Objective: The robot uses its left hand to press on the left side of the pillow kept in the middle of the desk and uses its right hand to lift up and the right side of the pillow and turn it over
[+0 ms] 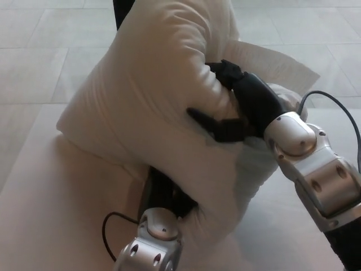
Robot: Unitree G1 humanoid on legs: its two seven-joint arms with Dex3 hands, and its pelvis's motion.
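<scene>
The worktop point(51, 209) is pale and smooth and fills the lower part of the view. Behind it is a floor of large light tiles point(39, 51). A dark vertical post point(123, 11) stands at the top, mostly hidden.

The pillow point(152, 96) is white and very big. It stands raised in the middle of the worktop, folded over itself, so that its upper part leans toward the left side and its lower edge rests on the worktop near the bottom of the view. A flat white flap point(271, 62) of the pillow sticks out at the right, behind the right arm.

The right arm comes from the lower right with a silver forearm point(316, 169) and a thin black cable point(338, 110) curving above it. The right hand point(240, 107) is black and pressed into the right side of the pillow; one finger point(206, 119) lies across the fabric, another curls over the fold above, so it grips the pillow.

The left arm enters from the bottom, with a silver wrist point(155, 245) and a black cable point(113, 223) looping beside it. The left hand point(166, 195) is almost fully buried under the fold of the pillow. Only a dark part shows, and I cannot tell if its fingers are spread or closed.
</scene>
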